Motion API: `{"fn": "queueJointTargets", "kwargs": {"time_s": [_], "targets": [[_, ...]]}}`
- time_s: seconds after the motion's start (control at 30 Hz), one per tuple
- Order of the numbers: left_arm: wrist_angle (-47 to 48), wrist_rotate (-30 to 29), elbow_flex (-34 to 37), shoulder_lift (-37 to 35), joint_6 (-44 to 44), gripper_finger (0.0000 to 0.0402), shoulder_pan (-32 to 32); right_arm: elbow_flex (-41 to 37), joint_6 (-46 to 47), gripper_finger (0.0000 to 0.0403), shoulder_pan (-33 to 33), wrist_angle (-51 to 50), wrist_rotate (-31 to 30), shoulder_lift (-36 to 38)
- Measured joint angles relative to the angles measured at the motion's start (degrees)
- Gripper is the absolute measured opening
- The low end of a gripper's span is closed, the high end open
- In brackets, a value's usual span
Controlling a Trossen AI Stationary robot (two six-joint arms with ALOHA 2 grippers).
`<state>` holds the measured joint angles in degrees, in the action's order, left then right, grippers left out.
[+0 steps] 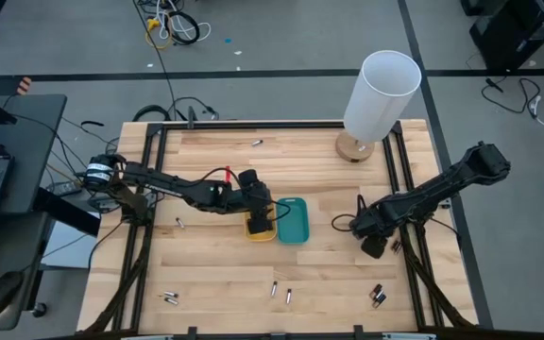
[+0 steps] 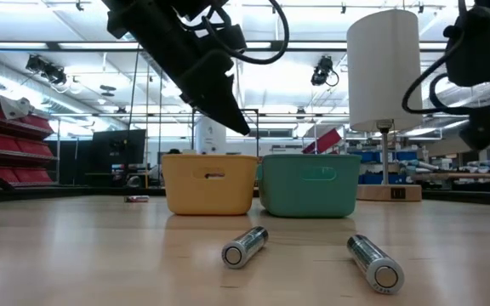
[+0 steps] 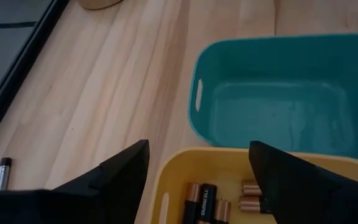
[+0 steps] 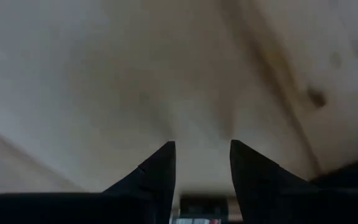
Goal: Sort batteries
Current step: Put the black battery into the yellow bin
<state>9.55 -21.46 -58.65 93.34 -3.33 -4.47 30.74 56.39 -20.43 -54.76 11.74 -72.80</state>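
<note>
Several copper-and-black batteries [image 3: 207, 205] lie in the yellow tray [image 1: 261, 227]. The teal tray [image 1: 294, 220] stands beside it, on its right, with nothing visible in it. My left gripper [image 3: 197, 168] hovers open over the yellow tray [image 3: 166, 180], pointing down and holding nothing; it shows above that tray [image 2: 211, 183] in the low view. Loose batteries lie flat on the wood: two near the near edge [image 1: 274, 289] [image 1: 288, 296], seen close in the low view [image 2: 245, 246] [image 2: 374, 262], and others scattered [image 1: 168, 297] [image 1: 258, 143] [image 1: 378, 296]. My right gripper [image 4: 202, 162] hangs low over the table's right side [image 1: 374, 247], narrowly open.
A white cylindrical lamp [image 1: 381, 90] on a wooden base stands at the far right corner. Black frame rails [image 1: 154, 189] run along the table's left and right sides. A small battery [image 1: 179, 223] lies left of the trays. Wood with two loose batteries on it stretches between the trays and the near edge.
</note>
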Motion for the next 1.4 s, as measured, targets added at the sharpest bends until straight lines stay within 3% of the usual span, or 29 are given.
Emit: {"fn": "queueJointTargets", "kwargs": {"time_s": [0.3,0.57,0.9,1.2,1.4], "targets": [[-4.6,0.0,0.0,0.0,-0.6,0.0291,0.0,0.1,-0.7,0.0139,-0.5,-3.3,3.3,-3.1],[-5.0,0.0,0.0,0.0,-1.2,0.0291,0.0,1.9,6.2,0.0138,-1.9,-3.6,4.6,-9.4],[-5.4,0.0,0.0,0.0,-1.2,0.0291,0.0,13.7,-3.4,0.0138,-3.6,-15.8,0.1,-16.2],[-5.4,0.0,0.0,0.0,-1.4,0.0291,0.0,14.4,-11.1,0.0138,-7.4,-18.8,1.9,-27.7],[-5.4,0.0,0.0,0.0,-1.4,0.0291,0.0,14.6,-14.1,0.0138,-9.7,-21.8,3.2,-30.9]]}}
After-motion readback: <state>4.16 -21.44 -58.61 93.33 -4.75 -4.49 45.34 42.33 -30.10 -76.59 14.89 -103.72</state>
